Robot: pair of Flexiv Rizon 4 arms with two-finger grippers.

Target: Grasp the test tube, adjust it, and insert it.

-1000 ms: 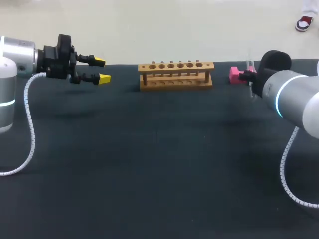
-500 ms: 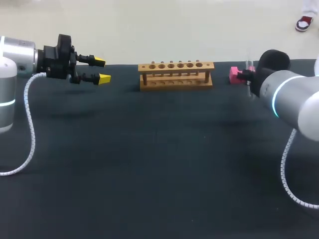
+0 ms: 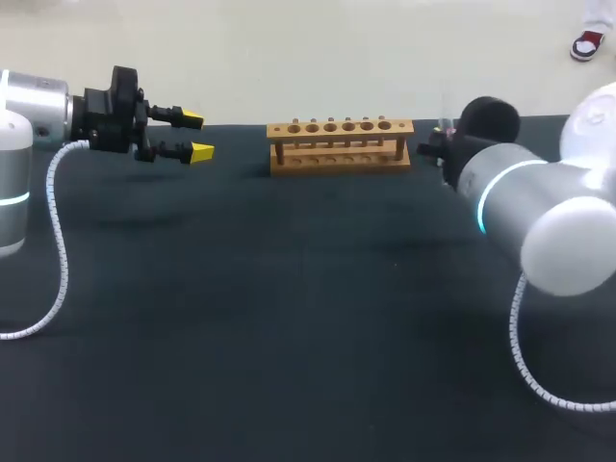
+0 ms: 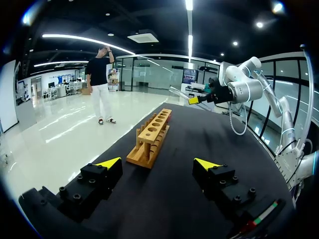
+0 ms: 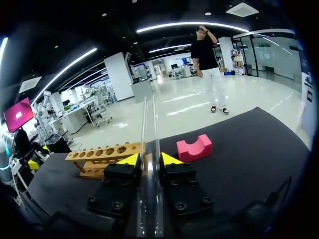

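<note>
- While the right gripper [image 5: 150,159] was clamped on the test tube [image 5: 149,124], the tube stood near the rack [image 3: 340,144], at its three o'clock, not yet inserted.
- The left gripper [image 3: 192,136] hung at the rack's nine o'clock, fingers apart and holding nothing.
- Recommendation: set the tube upright, centre it over one hole, then lower it slowly. Tilted glass would likely jam.

Left gripper [image 4: 157,164], fingers apart, faces wooden rack [image 4: 152,137].
</note>
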